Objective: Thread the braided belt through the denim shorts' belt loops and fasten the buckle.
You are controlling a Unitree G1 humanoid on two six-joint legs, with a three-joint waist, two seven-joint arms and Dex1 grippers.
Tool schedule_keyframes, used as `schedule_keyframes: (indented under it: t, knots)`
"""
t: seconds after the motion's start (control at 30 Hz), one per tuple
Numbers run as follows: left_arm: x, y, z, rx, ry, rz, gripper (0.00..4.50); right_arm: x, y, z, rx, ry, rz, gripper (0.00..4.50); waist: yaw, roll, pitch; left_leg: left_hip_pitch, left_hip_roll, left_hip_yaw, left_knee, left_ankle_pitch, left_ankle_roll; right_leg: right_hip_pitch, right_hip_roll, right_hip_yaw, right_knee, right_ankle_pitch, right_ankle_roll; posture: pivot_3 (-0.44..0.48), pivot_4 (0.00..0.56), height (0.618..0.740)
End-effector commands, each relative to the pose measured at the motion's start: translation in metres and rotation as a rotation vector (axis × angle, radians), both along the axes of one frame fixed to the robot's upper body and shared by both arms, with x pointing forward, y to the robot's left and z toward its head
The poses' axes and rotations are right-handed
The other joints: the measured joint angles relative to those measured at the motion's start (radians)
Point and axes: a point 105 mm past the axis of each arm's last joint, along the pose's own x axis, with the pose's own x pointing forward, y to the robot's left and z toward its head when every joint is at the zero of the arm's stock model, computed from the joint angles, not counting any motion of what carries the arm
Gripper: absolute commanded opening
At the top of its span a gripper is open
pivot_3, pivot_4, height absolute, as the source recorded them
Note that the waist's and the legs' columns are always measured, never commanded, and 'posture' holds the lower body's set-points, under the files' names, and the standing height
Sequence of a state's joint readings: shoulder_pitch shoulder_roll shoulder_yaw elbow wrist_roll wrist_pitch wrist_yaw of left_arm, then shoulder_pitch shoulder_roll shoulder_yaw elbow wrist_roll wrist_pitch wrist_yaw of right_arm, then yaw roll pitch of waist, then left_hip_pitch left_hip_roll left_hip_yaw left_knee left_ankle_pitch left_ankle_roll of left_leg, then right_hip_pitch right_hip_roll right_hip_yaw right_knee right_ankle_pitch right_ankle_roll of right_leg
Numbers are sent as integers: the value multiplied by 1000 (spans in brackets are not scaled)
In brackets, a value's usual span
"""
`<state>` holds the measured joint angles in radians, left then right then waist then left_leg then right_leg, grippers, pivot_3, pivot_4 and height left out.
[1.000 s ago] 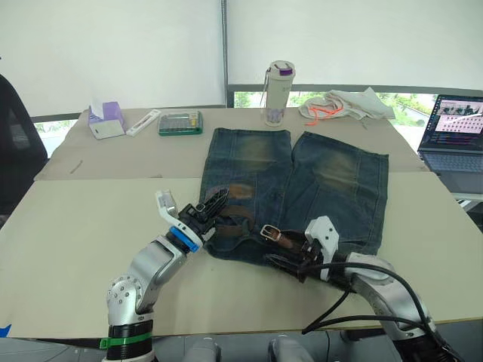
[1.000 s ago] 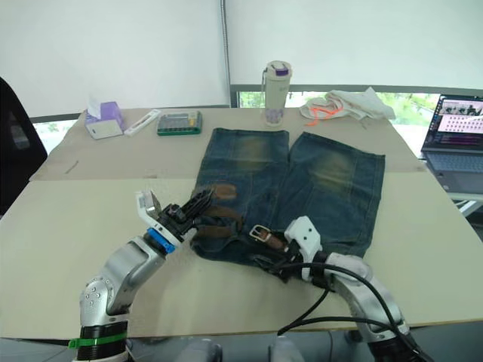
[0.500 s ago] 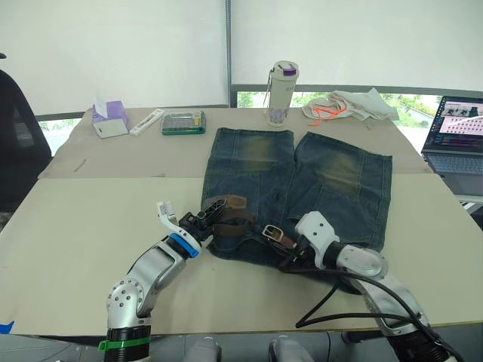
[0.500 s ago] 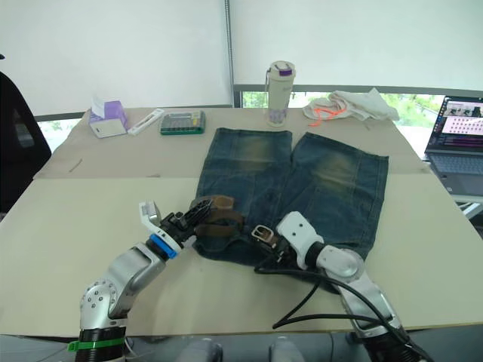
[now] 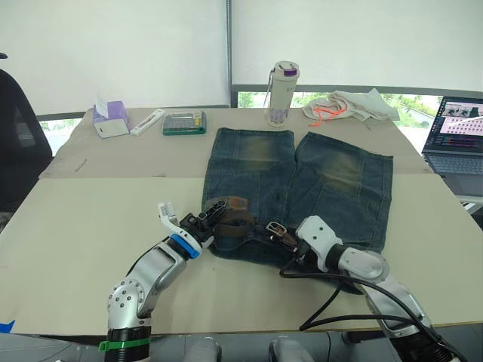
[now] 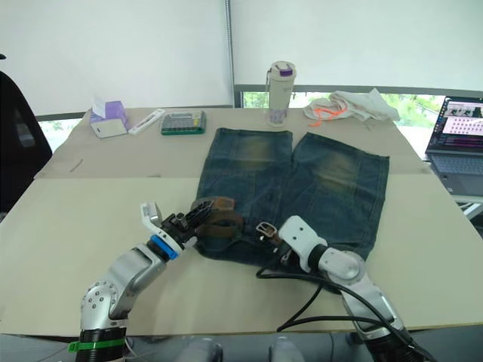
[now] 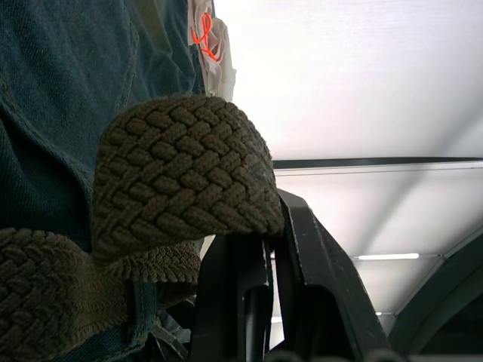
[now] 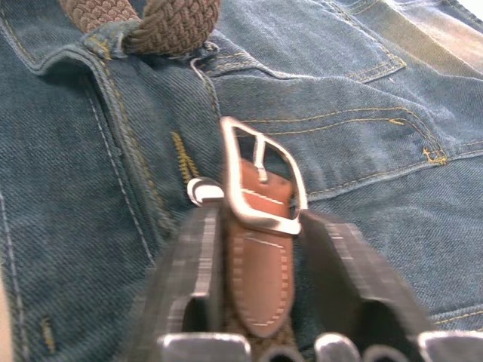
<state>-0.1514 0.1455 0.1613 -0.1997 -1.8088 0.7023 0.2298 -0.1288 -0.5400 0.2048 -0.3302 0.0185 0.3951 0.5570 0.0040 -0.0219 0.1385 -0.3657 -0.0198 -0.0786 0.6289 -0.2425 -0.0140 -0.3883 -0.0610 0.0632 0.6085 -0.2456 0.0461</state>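
Denim shorts (image 5: 302,188) lie flat on the table (image 5: 83,219), waistband toward me and legs pointing away. My left gripper (image 5: 205,222) has its jaws closed on a raised loop of the braided belt (image 5: 230,213) at the left part of the waistband (the wrist view has the woven strap draped right over one finger (image 7: 317,271)). My right gripper (image 8: 260,249) sits low at the middle of the waistband, its jaws set narrow on the brown leather tab just behind the buckle (image 8: 260,177), which rests on the denim. A belt loop (image 8: 113,38) with the belt through it lies beyond the buckle. Far across the table stand a bottle (image 5: 282,93), a tissue box (image 5: 108,118) and a laptop (image 5: 453,136).
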Motion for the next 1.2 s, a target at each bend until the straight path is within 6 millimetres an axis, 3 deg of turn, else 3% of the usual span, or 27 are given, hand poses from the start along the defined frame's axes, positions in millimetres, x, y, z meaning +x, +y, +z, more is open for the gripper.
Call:
schedule_keyframes:
  t: [0.03,0.07,0.23,0.43,0.57,0.87,1.07,1.2]
  knots:
    - [-2,-7,13,-4,-47,-26,0,1,-8,6,-42,-43,-45,235,0,0,0,0,0,0,0,0,0,0,0,0,0,0,0,0,150,740]
    - [-1,-8,14,-3,-49,-28,0,1,-10,6,-55,-49,-53,21,0,-1,0,0,0,0,0,0,0,0,0,0,0,0,0,0,150,740]
    - [4,-16,20,5,-63,-47,0,6,-14,19,-60,-164,-113,21,7,0,0,0,0,1,0,0,0,0,0,0,0,0,0,0,150,740]
    - [17,-51,27,20,-60,-107,0,15,-23,41,194,-291,-312,21,6,0,0,-1,0,2,1,0,0,0,0,-1,1,0,0,0,150,740]
    - [20,-62,29,22,-59,-123,0,16,-29,46,295,-319,-402,21,5,0,0,-1,-1,2,0,0,0,0,0,0,0,0,0,0,150,740]
    - [23,-47,11,77,-28,-102,0,7,-14,25,181,-180,-309,21,-1,0,-1,-1,-1,2,0,0,0,0,1,0,1,0,0,0,150,740]
    - [24,-41,12,86,-31,-87,0,3,-9,15,96,-46,-298,21,-1,0,-1,0,0,2,0,0,0,0,1,-1,1,0,0,0,150,740]
    - [23,-42,12,88,-30,-85,0,-2,-7,12,58,31,-288,1473,-1,0,-1,0,0,1,0,0,0,0,0,-1,1,0,0,0,150,740]
